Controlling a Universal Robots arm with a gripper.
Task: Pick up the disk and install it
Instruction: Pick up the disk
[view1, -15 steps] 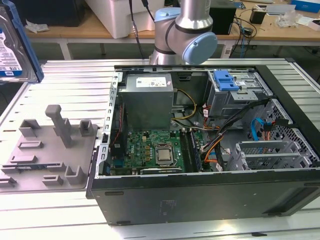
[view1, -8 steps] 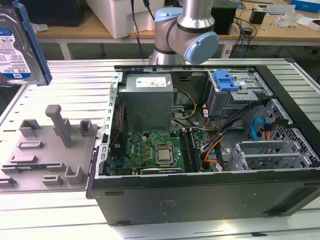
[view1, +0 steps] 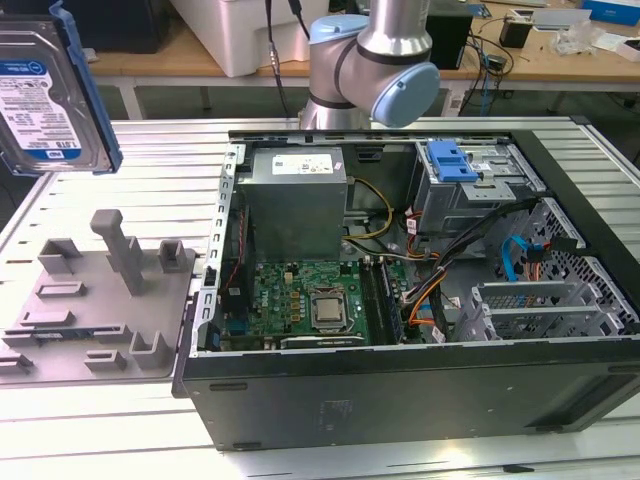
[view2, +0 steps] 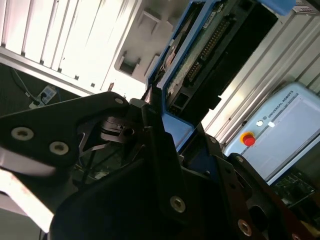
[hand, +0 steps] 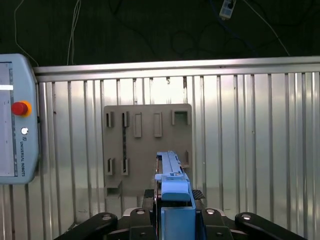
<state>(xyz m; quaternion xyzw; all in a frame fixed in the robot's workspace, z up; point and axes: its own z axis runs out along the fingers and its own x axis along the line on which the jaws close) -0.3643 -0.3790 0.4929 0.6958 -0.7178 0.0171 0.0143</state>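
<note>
The disk (view1: 45, 95) hangs in the air well to the exterior view's left of the open computer case (view1: 400, 400), label showing, above the grey fixture tray (view1: 90, 300) lying on the worktop (view1: 150, 150) just beside the case. In the first wrist view the hand (hand: 174, 215) pinches the disk's blue carrier. Inside the case's far corner stands the drive cage (view1: 470, 195), blue latch (view1: 450, 160) on top

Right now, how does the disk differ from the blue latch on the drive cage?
The disk hangs above the table at the exterior view's left, clamped in the claw; the blue latch sits on the drive cage inside the case. The disk is silver and labelled; the latch is plain blue. Both have blue plastic.
</note>
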